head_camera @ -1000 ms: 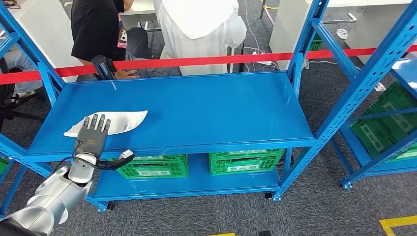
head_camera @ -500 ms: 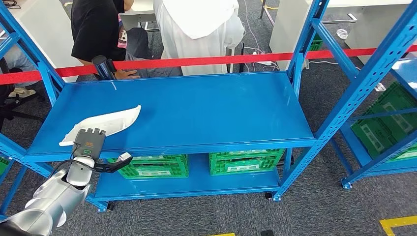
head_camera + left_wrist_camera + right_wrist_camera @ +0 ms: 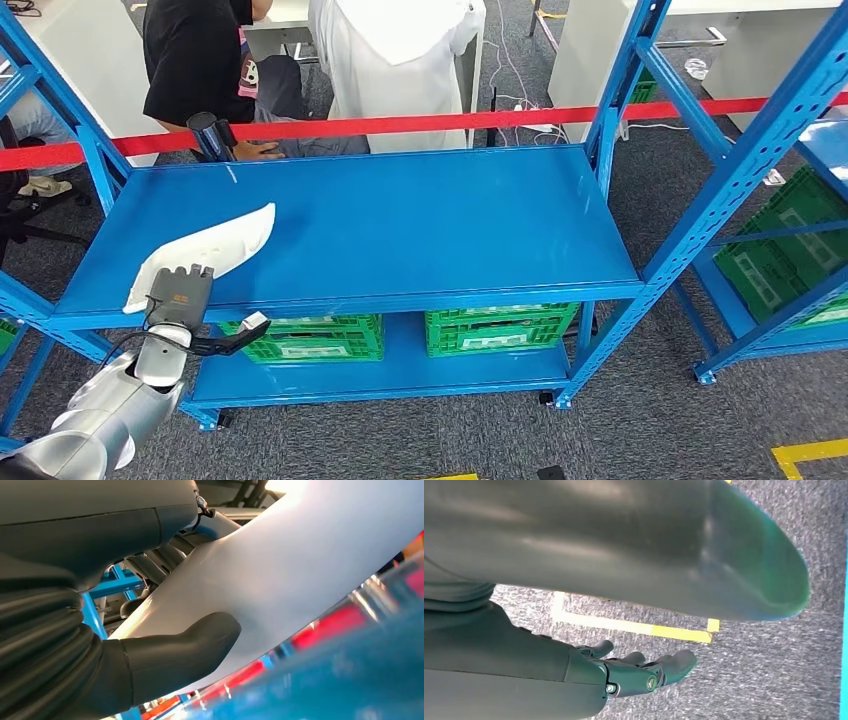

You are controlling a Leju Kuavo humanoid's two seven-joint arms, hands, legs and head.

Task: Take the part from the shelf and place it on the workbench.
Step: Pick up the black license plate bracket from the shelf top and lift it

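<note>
The part is a long white curved panel (image 3: pixel 215 241) over the front left of the blue shelf top (image 3: pixel 420 220). My left hand (image 3: pixel 178 292) grips its near end and holds it tilted, the far tip raised. In the left wrist view the white panel (image 3: pixel 300 565) lies between the thick grey thumb (image 3: pixel 185 650) and the darker fingers (image 3: pixel 160 560). My right hand (image 3: pixel 639 672) hangs beside my body over the grey floor, fingers loosely apart, holding nothing.
Blue uprights (image 3: pixel 620 90) frame the shelf. Green crates (image 3: pixel 500 328) sit on the lower level, and more stand on the rack at right (image 3: pixel 790 260). A red barrier tape (image 3: pixel 420 122) runs behind the shelf, with people (image 3: pixel 400 60) seated beyond it. A yellow floor line (image 3: pixel 634 627) lies below.
My left hand closed on the panel's near end and pulled back towards the shelf's front edge. The panel has lifted and tilted, its far tip rising to the left.
</note>
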